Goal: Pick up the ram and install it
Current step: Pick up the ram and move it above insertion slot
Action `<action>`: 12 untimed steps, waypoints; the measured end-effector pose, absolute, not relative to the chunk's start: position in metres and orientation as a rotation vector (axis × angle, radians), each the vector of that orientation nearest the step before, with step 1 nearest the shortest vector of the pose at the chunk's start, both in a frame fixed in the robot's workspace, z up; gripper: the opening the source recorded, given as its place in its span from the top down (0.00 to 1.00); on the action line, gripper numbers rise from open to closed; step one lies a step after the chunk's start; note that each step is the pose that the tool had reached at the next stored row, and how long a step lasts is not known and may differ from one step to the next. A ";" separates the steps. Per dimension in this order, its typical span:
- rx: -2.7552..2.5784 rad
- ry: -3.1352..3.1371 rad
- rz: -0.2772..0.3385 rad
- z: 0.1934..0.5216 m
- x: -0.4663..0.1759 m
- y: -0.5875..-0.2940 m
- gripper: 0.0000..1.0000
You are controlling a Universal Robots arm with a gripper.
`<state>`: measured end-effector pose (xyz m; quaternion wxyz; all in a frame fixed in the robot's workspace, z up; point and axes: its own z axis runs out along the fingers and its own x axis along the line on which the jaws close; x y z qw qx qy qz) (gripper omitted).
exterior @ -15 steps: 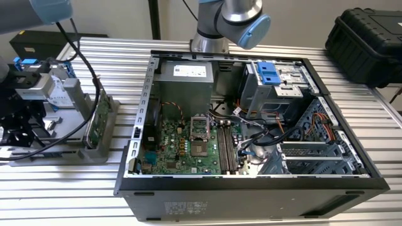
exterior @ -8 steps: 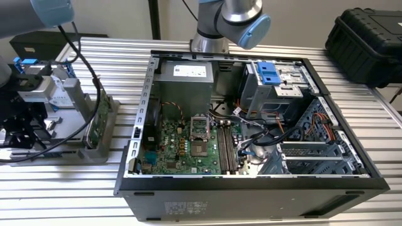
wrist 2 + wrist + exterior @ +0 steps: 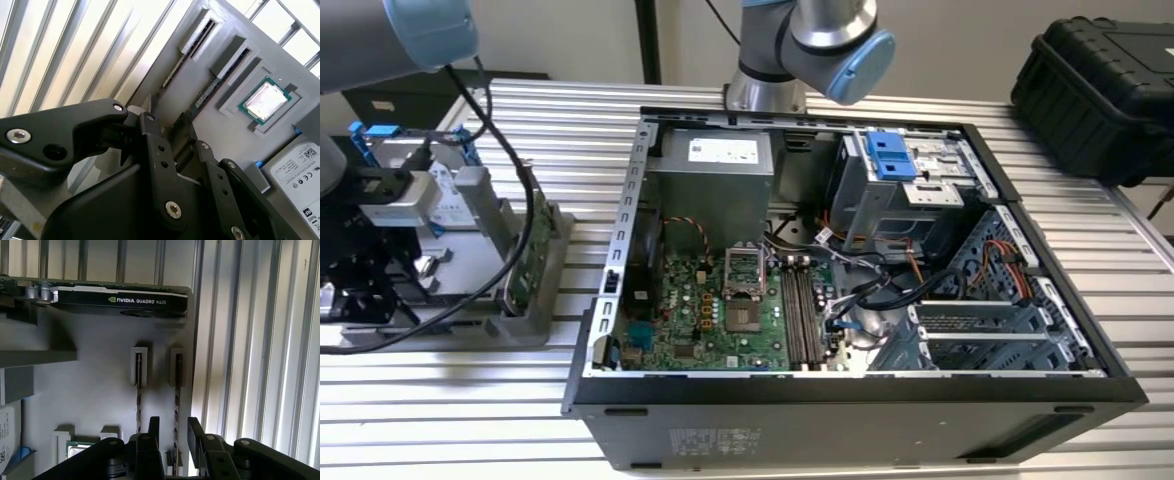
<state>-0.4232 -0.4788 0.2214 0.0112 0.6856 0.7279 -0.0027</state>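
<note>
Standing on edge in a slot of the gray holder (image 3: 100, 380), the ram (image 3: 176, 402) sits between the fingers of the gripper (image 3: 174, 422). The fingers are spread apart, one on either side; no contact is evident. A second stick (image 3: 139, 400) stands just beside it. The computer case (image 3: 854, 395) sits toward the exterior view's right.

This looks like a robot lab or workshop. A robot arm (image 3: 807, 40) stands on a ribbed metal table (image 3: 454, 400) by an open computer case (image 3: 854, 390) with its motherboard (image 3: 707, 310) showing. A gray holder (image 3: 550, 265) with computer parts and a black hard case (image 3: 1107, 90) sit nearby.
</note>
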 end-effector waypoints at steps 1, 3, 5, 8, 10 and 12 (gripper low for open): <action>2.139 2.271 -0.009 0.221 -0.423 -0.479 0.00; 2.139 2.271 -0.009 0.219 -0.423 -0.480 0.00; 2.139 2.271 -0.009 0.218 -0.423 -0.481 0.00; 2.139 2.271 -0.010 0.215 -0.423 -0.482 0.00; 2.139 2.271 -0.010 0.214 -0.423 -0.483 0.00; 2.139 2.271 -0.010 0.212 -0.423 -0.483 0.00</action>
